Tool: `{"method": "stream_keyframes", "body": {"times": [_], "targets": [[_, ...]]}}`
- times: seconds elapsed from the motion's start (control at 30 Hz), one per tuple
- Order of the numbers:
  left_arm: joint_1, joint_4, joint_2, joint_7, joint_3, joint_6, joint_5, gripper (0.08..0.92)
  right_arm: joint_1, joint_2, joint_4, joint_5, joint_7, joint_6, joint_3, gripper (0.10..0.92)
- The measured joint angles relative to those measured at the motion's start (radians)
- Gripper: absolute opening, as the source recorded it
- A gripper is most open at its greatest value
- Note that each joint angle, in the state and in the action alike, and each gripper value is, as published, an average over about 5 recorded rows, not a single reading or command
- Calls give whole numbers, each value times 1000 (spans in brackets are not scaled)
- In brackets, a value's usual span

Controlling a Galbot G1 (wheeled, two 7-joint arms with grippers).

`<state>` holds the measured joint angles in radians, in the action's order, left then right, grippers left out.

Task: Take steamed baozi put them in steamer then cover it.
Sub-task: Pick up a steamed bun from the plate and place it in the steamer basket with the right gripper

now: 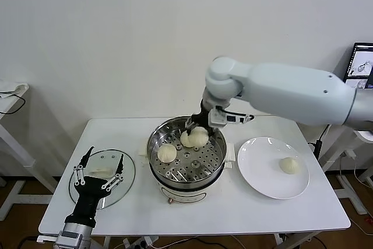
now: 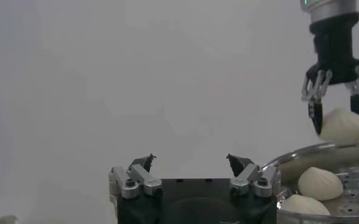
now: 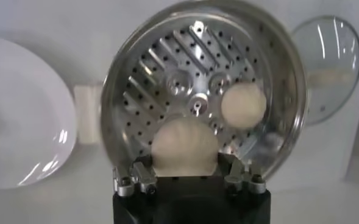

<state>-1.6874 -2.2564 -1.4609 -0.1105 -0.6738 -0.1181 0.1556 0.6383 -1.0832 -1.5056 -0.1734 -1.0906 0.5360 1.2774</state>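
Right claw [image 1: 199,127] clamped on baozi [image 1: 199,136] above far side of steamer [image 1: 217,167]; two baozi on perforated tray. Fourth on plate [image 1: 262,176], right. Left claw [image 1: 98,168] spread over glass cover [image 1: 126,179], desk [image 1: 233,214] left.

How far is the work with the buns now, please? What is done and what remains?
Done: two buns lie on the tray inside the steamer. In hand: the right hand holds a third bun just over the steamer. Left: one bun waits on the plate, and the lid lies on the table beside the steamer, under the open left hand.
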Motion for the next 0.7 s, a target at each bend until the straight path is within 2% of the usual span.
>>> {"method": "stream_keyframes", "body": {"times": [0.7], "targets": [[12,19,2,-1,-7,1,-3,823,-76,-92,3,51,-17,-36,44,701]]}}
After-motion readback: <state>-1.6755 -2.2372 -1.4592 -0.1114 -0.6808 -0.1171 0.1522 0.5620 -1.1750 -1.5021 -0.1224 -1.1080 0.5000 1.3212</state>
